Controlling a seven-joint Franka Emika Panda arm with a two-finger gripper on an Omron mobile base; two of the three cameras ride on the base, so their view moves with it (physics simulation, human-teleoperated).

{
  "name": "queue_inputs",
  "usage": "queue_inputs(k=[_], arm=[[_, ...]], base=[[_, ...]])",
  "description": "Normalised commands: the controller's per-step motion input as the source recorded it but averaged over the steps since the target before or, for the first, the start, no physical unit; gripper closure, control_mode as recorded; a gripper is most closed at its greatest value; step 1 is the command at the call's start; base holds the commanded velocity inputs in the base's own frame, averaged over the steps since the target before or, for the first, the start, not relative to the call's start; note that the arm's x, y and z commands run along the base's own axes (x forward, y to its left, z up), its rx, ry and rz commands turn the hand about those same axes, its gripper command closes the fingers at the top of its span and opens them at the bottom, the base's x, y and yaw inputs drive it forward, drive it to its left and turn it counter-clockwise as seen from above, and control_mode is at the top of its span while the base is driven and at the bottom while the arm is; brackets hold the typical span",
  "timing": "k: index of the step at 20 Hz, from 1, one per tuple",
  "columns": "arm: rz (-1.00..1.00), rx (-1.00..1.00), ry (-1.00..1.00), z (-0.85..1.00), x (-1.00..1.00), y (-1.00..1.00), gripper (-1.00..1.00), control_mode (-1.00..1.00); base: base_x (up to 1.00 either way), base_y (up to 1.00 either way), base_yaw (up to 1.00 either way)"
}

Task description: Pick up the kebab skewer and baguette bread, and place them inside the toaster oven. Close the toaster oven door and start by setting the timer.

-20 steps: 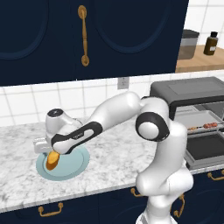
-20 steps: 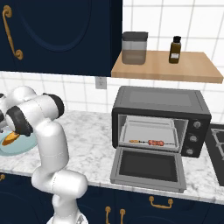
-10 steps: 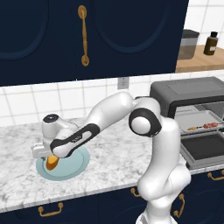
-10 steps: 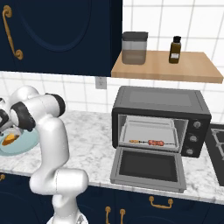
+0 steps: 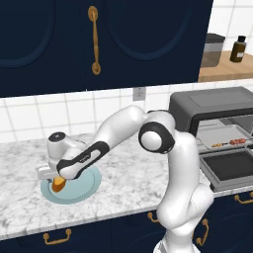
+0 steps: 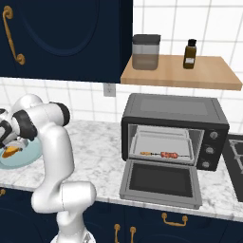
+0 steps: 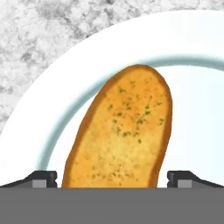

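While your arm reached far out to its left, the baguette bread [image 7: 120, 131] lay on the light blue plate [image 5: 81, 188] as a stubby golden-orange slice with a darker brown crust edge and small green flecks across its face. You had the tool [image 7: 112, 178] lowered right over it, jaws spread wide apart, one dark fingertip on each side of the bread and neither visibly pressing on it, so nothing was gripped. In the left base view the bread [image 5: 59, 185] showed as an orange nub under the hand, near the plate's left edge on the marble table [image 5: 123, 183]. Compared with a second earlier, you had swung the hand lower and further left over the plate, and the elbow had dropped forward; the plate and bread had not shifted. The kebab skewer [image 6: 160, 154], a thin tan stick with red-brown chunks, was already lying on the tray inside the toaster oven [image 6: 173, 130], where it had been a second before. The toaster oven door [image 6: 160, 182] hung down open and flat, as earlier. You would have found no readable writing or brand on the oven, nor on the canister [image 6: 145, 51] or brown bottle [image 6: 190, 53] on the wooden shelf [image 6: 182, 73].
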Motion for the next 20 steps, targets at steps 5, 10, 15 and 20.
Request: queue_inputs(k=[5, 10, 15, 20], arm=[[0.0, 0.0, 0.04, -0.08, 0.19, 0.26, -1.0, -1.0], [0.0, 0.0, 0.01, -0.34, 0.0, 0.2, 1.0, -1.0], [0.0, 0.0, 0.0, -0.42, 0.0, 0.15, 1.0, -1.0], [-0.03, 0.0, 0.0, -0.34, -0.08, 0.0, 1.0, -1.0]], base=[[0.0, 0.0, 0.0], [0.0, 0.0, 0.0], [0.0, 0.0, 0.0], [0.0, 0.0, 0.0]])
